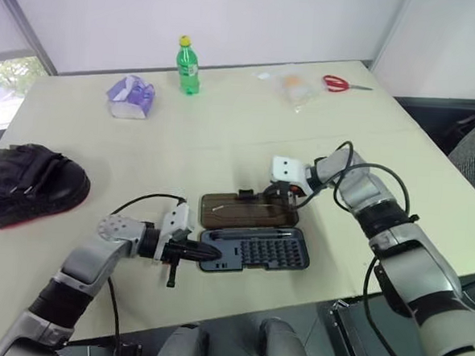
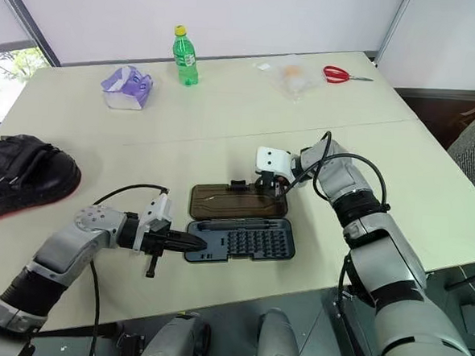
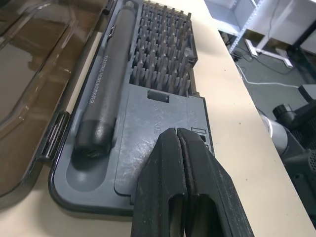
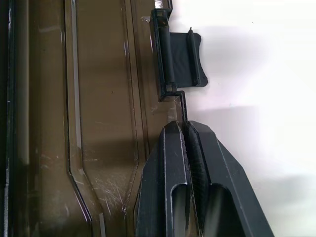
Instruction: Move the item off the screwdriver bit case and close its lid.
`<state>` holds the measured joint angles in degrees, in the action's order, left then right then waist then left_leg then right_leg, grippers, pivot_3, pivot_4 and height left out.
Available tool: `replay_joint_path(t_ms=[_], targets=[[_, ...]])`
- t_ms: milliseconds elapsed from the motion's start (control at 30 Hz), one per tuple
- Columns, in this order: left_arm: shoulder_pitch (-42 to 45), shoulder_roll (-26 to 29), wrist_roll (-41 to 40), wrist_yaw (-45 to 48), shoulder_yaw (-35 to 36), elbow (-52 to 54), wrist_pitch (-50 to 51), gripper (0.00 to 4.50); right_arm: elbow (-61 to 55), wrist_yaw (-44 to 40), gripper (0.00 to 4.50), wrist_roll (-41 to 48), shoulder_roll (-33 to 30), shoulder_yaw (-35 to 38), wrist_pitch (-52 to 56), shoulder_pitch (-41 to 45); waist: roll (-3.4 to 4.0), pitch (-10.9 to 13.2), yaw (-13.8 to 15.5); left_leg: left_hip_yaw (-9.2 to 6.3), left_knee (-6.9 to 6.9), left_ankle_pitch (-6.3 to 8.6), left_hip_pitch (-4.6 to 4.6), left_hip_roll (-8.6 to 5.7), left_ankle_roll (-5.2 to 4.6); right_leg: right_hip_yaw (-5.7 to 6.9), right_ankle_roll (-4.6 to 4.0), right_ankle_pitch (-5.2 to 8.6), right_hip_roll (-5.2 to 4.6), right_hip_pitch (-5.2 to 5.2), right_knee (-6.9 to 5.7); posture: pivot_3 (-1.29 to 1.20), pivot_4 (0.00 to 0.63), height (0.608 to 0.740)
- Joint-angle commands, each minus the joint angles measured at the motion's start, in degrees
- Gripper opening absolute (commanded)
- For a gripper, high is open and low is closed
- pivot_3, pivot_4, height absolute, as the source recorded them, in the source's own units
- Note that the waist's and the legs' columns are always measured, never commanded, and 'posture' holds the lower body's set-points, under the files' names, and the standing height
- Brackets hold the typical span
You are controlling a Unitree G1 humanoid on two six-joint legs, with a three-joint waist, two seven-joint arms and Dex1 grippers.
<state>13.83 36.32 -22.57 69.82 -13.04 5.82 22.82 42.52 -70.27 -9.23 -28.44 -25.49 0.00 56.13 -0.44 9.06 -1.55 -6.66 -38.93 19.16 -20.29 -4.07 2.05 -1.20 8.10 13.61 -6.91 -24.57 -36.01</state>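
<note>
The left gripper [image 1: 203, 255], two black fingers pressed flat together with nothing between them, rests its tips on the near left end of the screwdriver bit case [image 1: 257, 249], a flat rectangular dark grey-blue plastic tray lying open on the pale beige table [image 1: 225, 121]. Just past those fingertips, a dark cylindrical screwdriver handle [image 3: 106, 84] lies in its slot along the tray's hinge side, and beside it stand rows of small grey bits [image 3: 163, 54]. Beyond the tray, joined along the hinge, the translucent smoky-brown plastic lid [image 1: 247, 211] lies flat and open on the table. The right gripper [image 4: 185, 129] comes down on the lid's far edge, its fingers closed to a thin gap and pinching that edge, just beside the small dark latch tab [image 4: 182, 59] that sticks out from the lid onto the table. Well to the left of the left gripper, at the table's left edge and clear of the case, sits the bulky rounded black padded mitt [image 1: 23, 185] with wrinkled leather-like surface, straps and a red bottom rim. Farther off, beyond both grippers, are a purple tissue pack [image 1: 131, 96], a green plastic bottle with a yellow cap [image 1: 188, 66], a clear plastic bag [image 1: 295, 86] and red-handled scissors [image 1: 340, 84].
</note>
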Motion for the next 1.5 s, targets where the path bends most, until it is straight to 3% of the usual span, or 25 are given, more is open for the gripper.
replay_joint_path(t_ms=[33,200,433,733,1033,1267,1500], targets=[[-0.5,-0.1,-2.2,-2.0,2.9,1.4,3.0,0.00,0.4,0.5,0.08,-2.5,0.9,-1.1,-0.7,-1.2,0.00,0.0,-0.2,0.00,0.00,0.00,0.00,0.00,0.00,0.00,0.00,0.00,0.00,0.00,0.00,0.00,0.150,0.740],[0.4,-0.2,-8.4,-3.9,7.7,3.2,9.9,0.00,-6.0,2.5,0.08,-4.3,-0.7,-0.5,-2.2,-2.8,0.01,0.0,-0.7,-0.05,0.02,0.00,-0.08,0.00,0.01,0.01,0.00,0.00,0.00,-0.09,-0.04,0.00,0.150,0.740],[3.4,0.2,-18.5,-8.2,17.2,4.5,20.4,0.00,-23.8,5.6,0.08,-8.1,-4.5,-0.1,-4.4,-8.2,0.03,0.1,-0.6,-0.06,0.07,0.02,-0.37,-0.02,0.05,0.00,0.00,0.00,-0.02,-0.39,-0.05,0.00,0.150,0.740],[12.0,-3.9,-21.9,-19.7,28.1,-6.2,21.6,0.00,-38.3,16.6,0.08,-16.3,-6.4,2.1,-5.1,-12.0,0.02,0.1,-0.7,-0.04,-0.07,-0.01,-0.86,-0.03,0.12,0.02,0.00,0.00,-0.02,-0.85,-0.09,0.00,0.150,0.740],[14.6,-5.4,-13.7,-22.0,24.6,-17.0,13.9,0.00,-47.6,20.0,0.08,-19.7,-7.0,3.7,-1.8,-15.6,0.01,0.1,-0.4,-0.03,-0.15,-0.03,-0.97,-0.07,0.15,0.02,0.00,0.00,-0.03,-0.88,-0.06,0.00,0.150,0.740],[13.0,-6.4,-7.6,-15.8,15.9,-17.8,9.6,0.00,-51.7,20.5,0.08,-20.6,-6.8,4.7,1.8,-17.1,0.00,0.1,-0.4,-0.02,-0.16,-0.03,-1.00,-0.08,0.15,0.03,0.00,0.00,-0.03,-0.88,-0.06,0.00,0.150,0.740],[13.2,-7.5,-6.3,-12.0,13.0,-17.8,9.0,0.00,-53.6,20.0,0.08,-20.9,-7.1,4.9,3.6,-17.8,0.00,0.1,-0.4,-0.02,-0.15,-0.03,-1.02,-0.08,0.15,0.04,0.01,0.00,-0.03,-0.90,-0.06,0.00,0.150,0.740]])
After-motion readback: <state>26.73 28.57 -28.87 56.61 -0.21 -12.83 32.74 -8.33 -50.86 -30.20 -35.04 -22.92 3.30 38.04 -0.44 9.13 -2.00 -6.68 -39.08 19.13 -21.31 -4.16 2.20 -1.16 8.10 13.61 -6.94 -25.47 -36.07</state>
